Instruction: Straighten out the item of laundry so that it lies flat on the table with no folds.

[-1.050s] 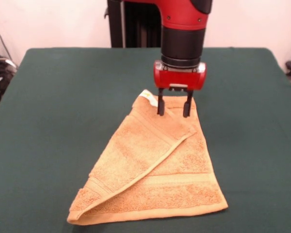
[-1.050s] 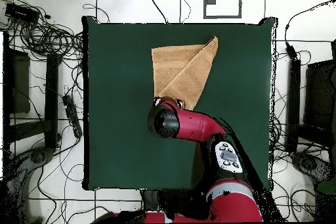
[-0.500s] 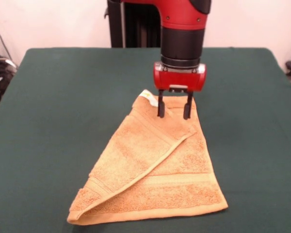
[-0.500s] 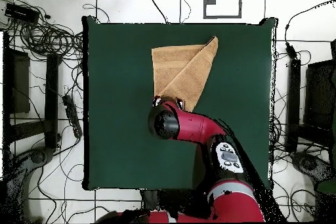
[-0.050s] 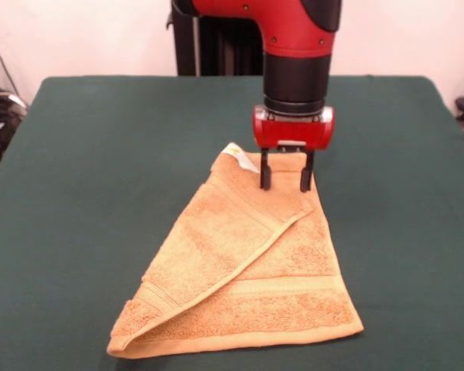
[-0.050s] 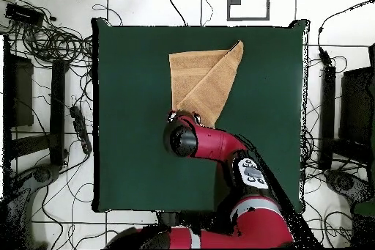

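One table (image 5: 85,178), one arm (image 5: 294,46), one towel (image 5: 255,270), one gripper (image 5: 287,178), one tag (image 5: 236,152).

The table is draped in dark green cloth and fills most of the front view. The red and black arm comes down over the towel's far end; in the overhead view (image 6: 212,144) it hides most of the gripper.

The towel (image 6: 203,78) lies near the middle of the table, folded diagonally: a triangular upper layer rests on the lower one, its folded edge running from the near left corner up to the far right. A woven band shows along the near edge. The white tag sits at the far left corner, just beside the gripper.

The gripper's two black fingers (image 5: 265,168) stand spread apart and point straight down at the towel's far corner. Their tips reach the top layer there; whether they press into it cannot be told. Nothing is held between them.
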You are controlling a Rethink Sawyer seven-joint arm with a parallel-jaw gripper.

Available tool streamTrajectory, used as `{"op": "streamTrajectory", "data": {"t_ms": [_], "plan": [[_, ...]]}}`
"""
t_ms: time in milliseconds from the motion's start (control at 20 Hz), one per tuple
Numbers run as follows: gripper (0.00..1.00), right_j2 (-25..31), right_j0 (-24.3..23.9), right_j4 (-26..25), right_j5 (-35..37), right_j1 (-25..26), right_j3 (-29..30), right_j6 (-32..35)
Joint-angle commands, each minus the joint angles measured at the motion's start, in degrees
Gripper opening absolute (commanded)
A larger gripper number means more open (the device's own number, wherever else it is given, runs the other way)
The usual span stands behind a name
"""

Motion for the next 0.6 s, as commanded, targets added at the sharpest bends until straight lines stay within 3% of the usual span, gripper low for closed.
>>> {"op": "streamTrajectory", "data": {"t_ms": [50,550,600], "plan": [[1.00,8.6,-0.5,2.0,-3.0,5.4,3.6,12.8],[1.00,10.2,-1.8,1.2,-3.8,7.2,2.7,11.8],[0.00,10.1,-1.6,1.2,-4.1,7.2,2.6,11.8]]}}
